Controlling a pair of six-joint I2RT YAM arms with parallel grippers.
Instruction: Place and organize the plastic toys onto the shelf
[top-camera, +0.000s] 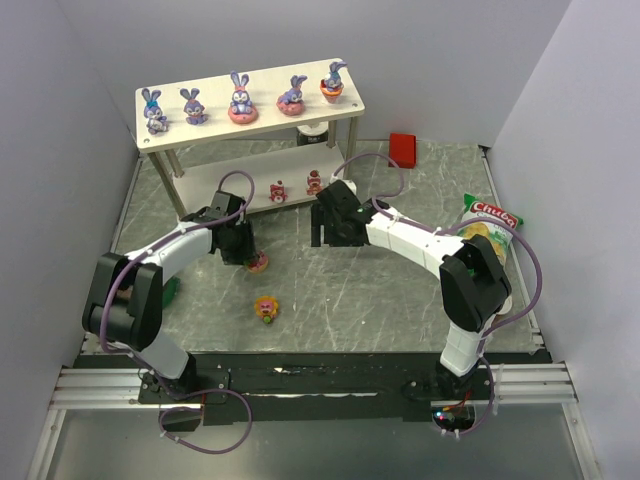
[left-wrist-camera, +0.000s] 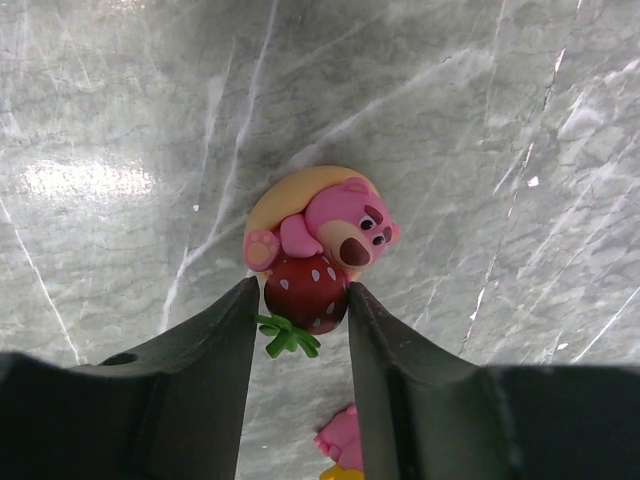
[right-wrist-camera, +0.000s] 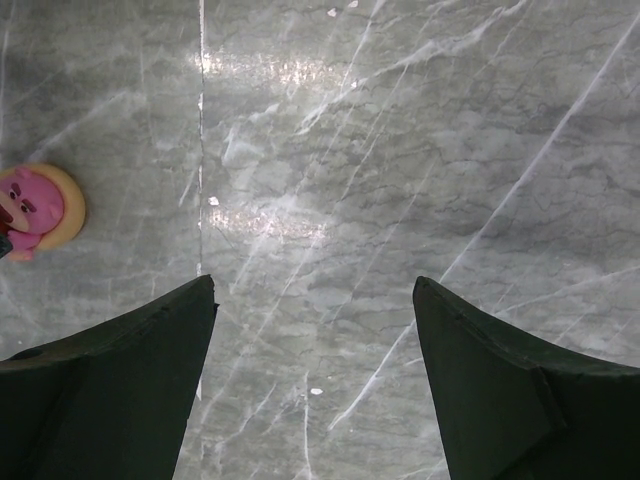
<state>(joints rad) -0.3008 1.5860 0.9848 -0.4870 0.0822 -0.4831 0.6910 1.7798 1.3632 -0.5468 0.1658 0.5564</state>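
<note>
Top external: grey marbled table (top-camera: 400, 290), white walls (top-camera: 560, 80); chip bag (top-camera: 490, 225) lettering unclear; left gripper (left-wrist-camera: 300, 290) narrow around pink bear toy (left-wrist-camera: 330, 225), contact uncertain; right gripper (right-wrist-camera: 315, 285) wide.

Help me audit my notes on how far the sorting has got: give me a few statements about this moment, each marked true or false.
1. Five bunnies stand on the top board of the shelf. True.
2. The left gripper has its fingers on either side of the strawberry of the pink bear toy. True, though whether they already press on it cannot be told.
3. The right gripper holds a toy. False: it is open over the bare table.
4. The shelf's lower board is empty. False: two pink-red toys stand on it.
5. A yellow-pink toy lies on the table, nearer the arm bases than the left gripper. True.
</note>
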